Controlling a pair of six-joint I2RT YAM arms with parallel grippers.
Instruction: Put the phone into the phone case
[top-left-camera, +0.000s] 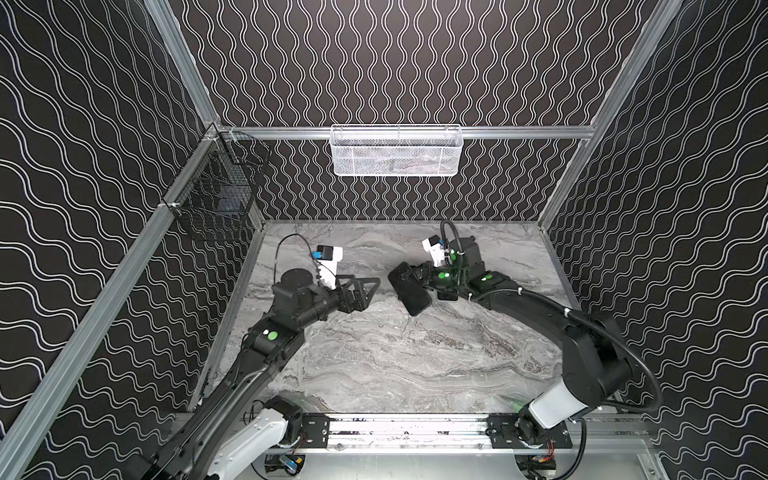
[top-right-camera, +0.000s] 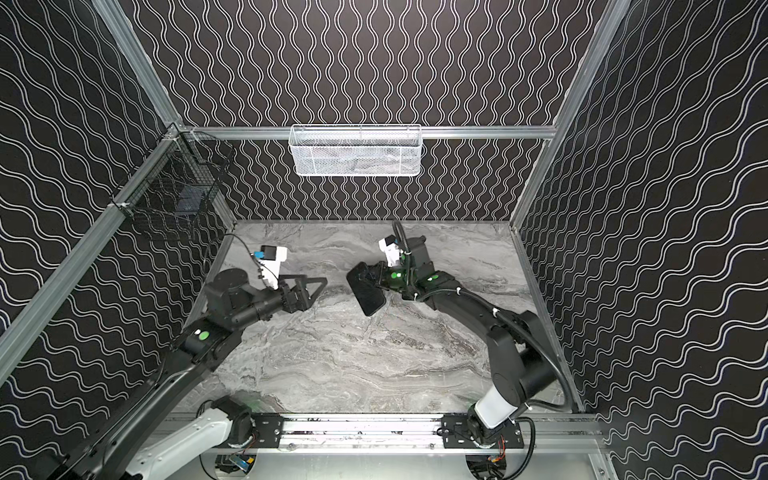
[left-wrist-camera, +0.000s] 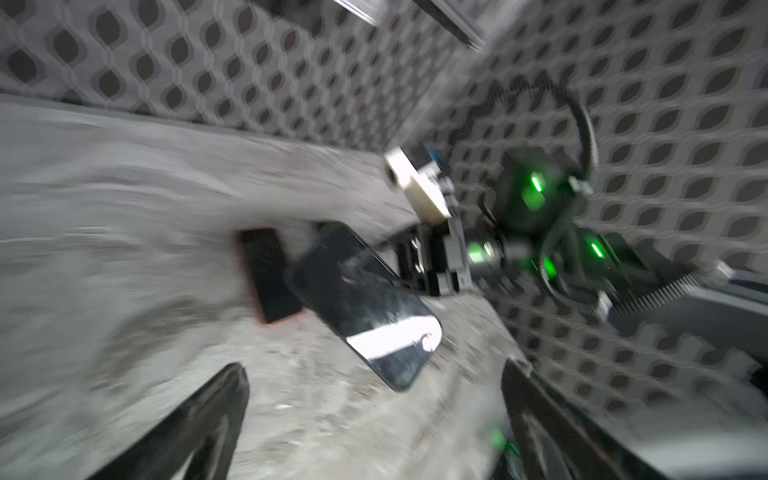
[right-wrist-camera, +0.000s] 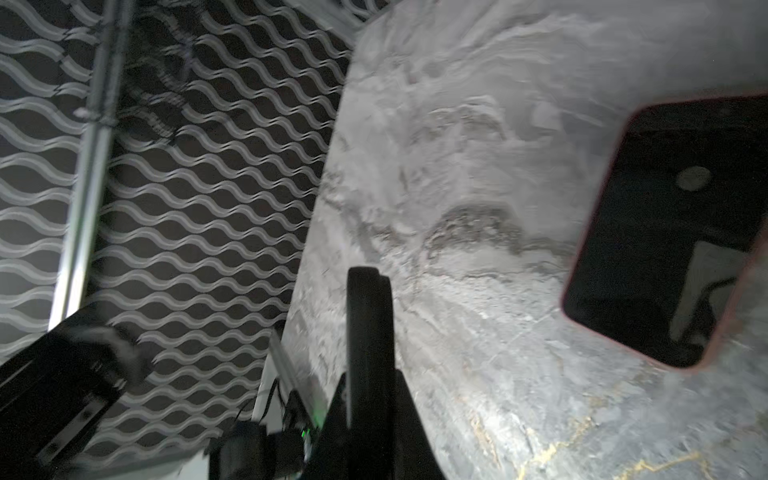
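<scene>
The right pincer (top-left-camera: 420, 277) clamps the phone (top-left-camera: 409, 289), tilted over the bench (top-left-camera: 415, 365) toward 12 o'clock of centre. The case (right-wrist-camera: 665, 232) lies flat beside it. At the phone's 9 o'clock the left pincer (top-left-camera: 368, 293) gapes wide. The phone is probably stiff, slick and breakable, so grip its long edges.

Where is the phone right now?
In both top views the phone is in the right gripper, at the table's far middle, facing the open left gripper.

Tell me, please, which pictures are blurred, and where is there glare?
Left wrist view: strong motion blur everywhere, and a bright glare patch on the phone. Right wrist view: milder blur. Both top views: sharp.
</scene>
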